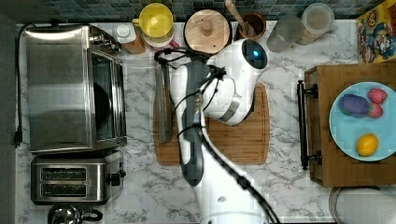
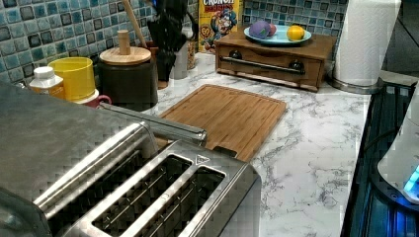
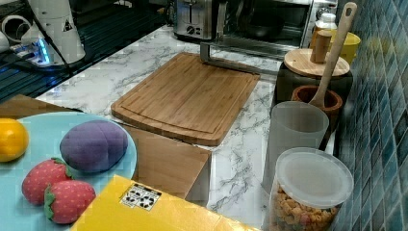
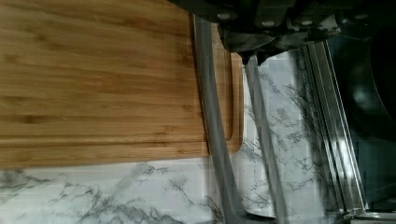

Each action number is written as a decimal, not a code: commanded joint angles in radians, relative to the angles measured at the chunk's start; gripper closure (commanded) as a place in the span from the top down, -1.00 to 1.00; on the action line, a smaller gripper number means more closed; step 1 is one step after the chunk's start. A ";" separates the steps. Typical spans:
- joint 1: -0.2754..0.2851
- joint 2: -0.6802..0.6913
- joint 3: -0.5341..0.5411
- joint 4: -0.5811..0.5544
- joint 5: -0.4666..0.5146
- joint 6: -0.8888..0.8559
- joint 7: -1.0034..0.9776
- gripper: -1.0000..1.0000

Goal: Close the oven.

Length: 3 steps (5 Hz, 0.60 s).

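The oven (image 1: 58, 88) stands at the top view's left, its glass door (image 1: 140, 107) folded down flat over the counter. Its metal bar handle (image 1: 164, 105) lies along the cutting board's edge. My gripper (image 4: 254, 49) hangs well above the handle (image 4: 212, 116) near one end of it, with the dark oven interior (image 4: 373, 93) beyond. In the top view the white arm (image 1: 224, 93) reaches over the cutting board toward the handle. The handle (image 3: 226, 60) and the open oven (image 3: 269, 21) also lie at the back of the right view, and the handle (image 2: 158, 126) sits mid-left in the left view.
A bamboo cutting board (image 1: 238, 140) lies beside the door. A two-slot toaster (image 1: 70, 179) stands next to the oven. Jars, a yellow cup (image 1: 156, 21) and a utensil holder (image 1: 250, 23) line the backsplash. A wooden drawer box with a fruit plate (image 1: 362, 140) stands at the top view's right.
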 commanded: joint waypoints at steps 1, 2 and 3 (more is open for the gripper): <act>-0.107 0.069 0.010 0.060 0.253 0.029 -0.255 -1.00; -0.117 0.107 0.030 0.083 0.276 0.006 -0.311 -1.00; -0.102 0.136 0.037 0.081 0.307 0.030 -0.391 -1.00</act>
